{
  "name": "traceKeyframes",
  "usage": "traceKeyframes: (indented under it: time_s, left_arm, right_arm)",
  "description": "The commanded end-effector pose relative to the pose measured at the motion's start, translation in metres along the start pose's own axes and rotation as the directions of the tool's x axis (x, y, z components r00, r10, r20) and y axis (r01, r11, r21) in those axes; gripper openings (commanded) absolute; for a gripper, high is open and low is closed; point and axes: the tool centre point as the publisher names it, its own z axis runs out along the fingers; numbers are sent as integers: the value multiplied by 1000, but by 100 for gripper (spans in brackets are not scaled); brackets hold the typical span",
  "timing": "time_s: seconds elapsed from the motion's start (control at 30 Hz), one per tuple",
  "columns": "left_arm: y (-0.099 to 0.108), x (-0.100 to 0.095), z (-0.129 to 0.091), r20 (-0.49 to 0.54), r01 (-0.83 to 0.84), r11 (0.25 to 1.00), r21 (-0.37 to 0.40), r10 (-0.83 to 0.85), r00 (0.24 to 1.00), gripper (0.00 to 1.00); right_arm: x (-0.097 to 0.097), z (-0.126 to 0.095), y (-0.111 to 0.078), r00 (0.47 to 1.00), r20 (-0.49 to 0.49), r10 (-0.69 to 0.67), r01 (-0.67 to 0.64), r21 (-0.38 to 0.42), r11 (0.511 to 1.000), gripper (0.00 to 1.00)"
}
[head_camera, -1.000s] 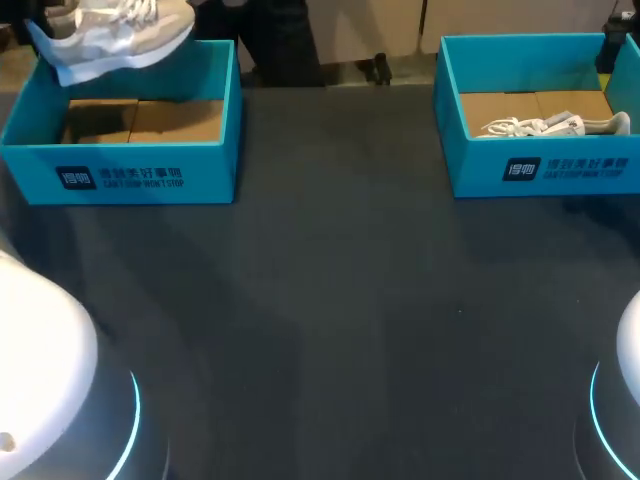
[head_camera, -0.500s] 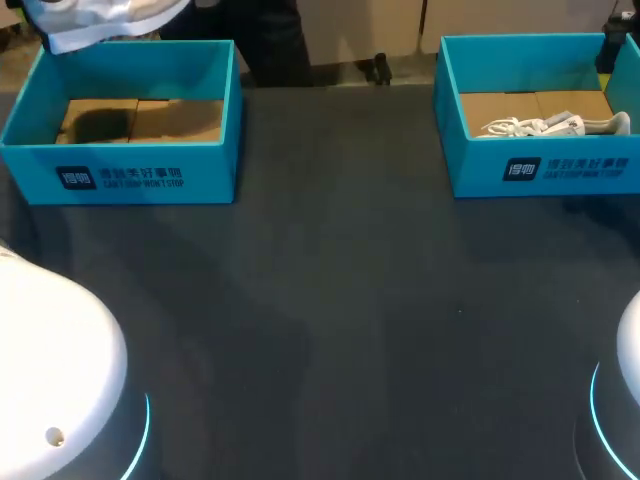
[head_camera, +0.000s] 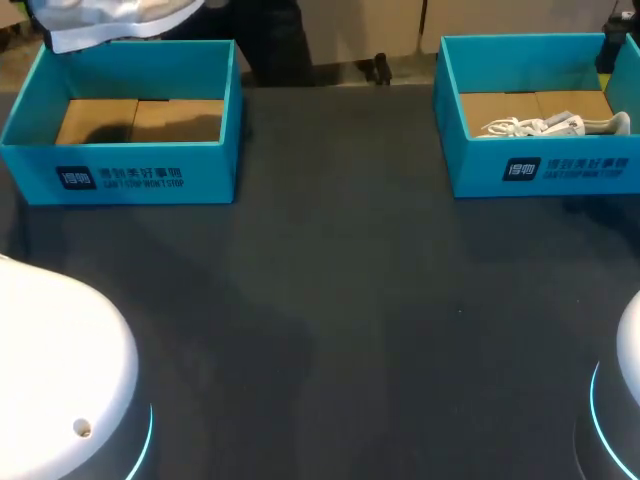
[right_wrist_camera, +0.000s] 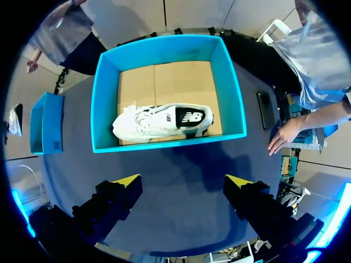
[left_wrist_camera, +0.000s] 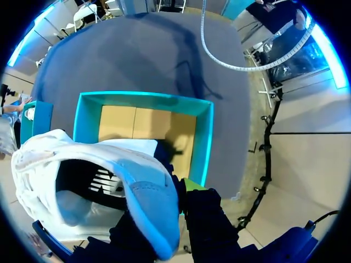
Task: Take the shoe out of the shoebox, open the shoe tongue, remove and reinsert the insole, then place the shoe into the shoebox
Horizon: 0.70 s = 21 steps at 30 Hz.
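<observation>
Looking at a white shoe [head_camera: 110, 20] up at the upper left of the head view, hanging just over the left box [head_camera: 130, 180]. Clamped at the heel collar by the left gripper [left_wrist_camera: 175, 200], going by the wrist view, though only one yellow tip showing. Right gripper [right_wrist_camera: 184, 189] spread wide, grasping nothing, above the right box [right_wrist_camera: 164, 46] with a second shoe [right_wrist_camera: 162, 121] inside. Probably light: soft upper, stiffer sole, floppy laces. Safer to pinch heel or sole edge than tongue. Could swing, held from one end.

table [head_camera: 340, 300]: dark grey (almost black), matte | light: even, soft shadows on top
</observation>
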Motion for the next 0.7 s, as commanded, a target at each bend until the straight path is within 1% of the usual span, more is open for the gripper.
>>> traceKeyframes:
  time_s: [0.03, 0.07, 0.13, 0.17, 0.2, 0.23, 0.27, 0.3, 0.33, 0.43, 0.47, 0.5, 0.53, 0.6, 0.63, 0.67, 0.7]
  left_arm:
    - [-9, 1, -1, 0, -1, 993, -120, 1, 1000, 0]
    - [-9, 1, -1, 0, -1, 993, -120, 1, 1000, 0]
    - [-17, 1, 1, -19, -6, 992, -125, 4, 1000, 0]
    - [-28, 0, -4, -26, -23, 988, -153, 19, 999, 0]
    - [-36, -2, -7, -56, -43, 980, -193, 33, 998, 0]
    - [-43, -4, -11, -66, -54, 976, -212, 41, 997, 0]
    - [-54, -8, -19, -52, -64, 974, -219, 54, 997, 0]
    - [-61, -10, -24, -45, -73, 972, -224, 65, 997, 0]
    - [-72, -16, -30, -37, -73, 968, -239, 66, 997, 0]
    - [-94, -28, -40, -28, -61, 966, -250, 55, 998, 0]
    - [-101, -32, -42, -14, -58, 975, -213, 56, 998, 0]
    - [-106, -35, -43, -14, -55, 976, -211, 53, 998, 0]
    - [-118, -43, -42, -33, -45, 974, -223, 39, 999, 0]
    - [-131, -52, -41, -32, -49, 980, -191, 44, 999, 0]
    - [-140, -58, -40, -48, -51, 975, -216, 42, 998, 0]
    - [-152, -66, -38, -63, -59, 976, -209, 47, 997, 0]
    - [-161, -71, -36, -82, -64, 975, -212, 47, 996, 0]
  right_arm:
    - [0, 0, 0, 1000, 1, 1, -1, -1, 1000, 100]
    - [0, 0, 0, 1000, 1, 1, -1, -1, 1000, 100]
    - [0, 0, 0, 1000, 1, 1, -1, -1, 1000, 100]
    - [0, 0, 0, 1000, 1, 1, -1, -1, 1000, 100]
    - [0, 0, 0, 1000, 1, 1, -1, -1, 1000, 100]
    - [0, 0, 0, 1000, 1, 1, -1, -1, 1000, 100]
    - [0, 0, 0, 1000, 1, 1, -1, -1, 1000, 100]
    - [0, 0, 0, 1000, 1, 1, -1, -1, 1000, 100]
    - [0, 0, 0, 1000, 1, 1, -1, -1, 1000, 100]
    - [0, 0, 0, 1000, 1, 1, -1, -1, 1000, 100]
    - [0, 0, 0, 1000, 1, 1, -1, -1, 1000, 100]
    - [0, 0, 0, 1000, 1, 1, -1, -1, 1000, 100]
    - [0, 0, 0, 1000, 1, 1, -1, -1, 1000, 100]
    - [0, 0, 0, 1000, 1, 1, -1, -1, 1000, 100]
    - [0, 0, 0, 1000, 1, 1, -1, -1, 1000, 100]
    - [0, 0, 0, 1000, 1, 1, -1, -1, 1000, 100]
    - [0, 0, 0, 1000, 1, 1, -1, -1, 1000, 100]
